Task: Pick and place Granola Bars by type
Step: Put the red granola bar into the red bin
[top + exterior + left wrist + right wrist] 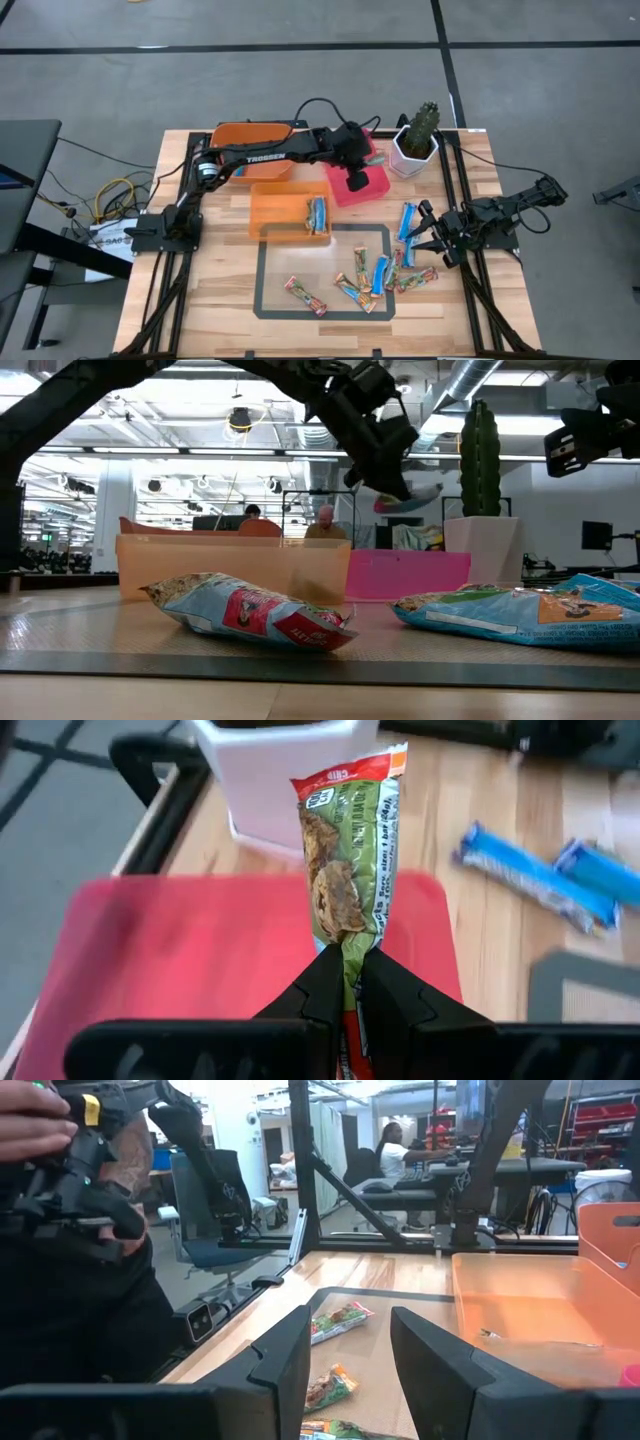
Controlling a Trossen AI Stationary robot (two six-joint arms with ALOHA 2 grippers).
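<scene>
While the high view places the left claw point(356, 181) above the pink bin point(372, 187) at upper centre of the frame, the left wrist view shows best what it carries: its fingers point(325, 982) are pinched onto the lower end of a green-and-red granola bar point(350, 860), which extends over the bin floor toward the white planter point(275, 770). The low view confirms that this claw point(385, 465) is raised above the bin rim, not resting in it.

The right claw point(428, 238) sits at the right side of the desk point(220, 300), beside two blue bars point(407, 221). The right wrist view shows its fingers point(290, 1355) partly open and holding nothing; the high view does not resolve this.

The high view also shows bars inside the orange bin point(270, 205) at centre frame, with loose bars point(375, 275) on the grey-bordered mat point(262, 290) at lower centre. The right wrist view shows a person's hand at upper left.
</scene>
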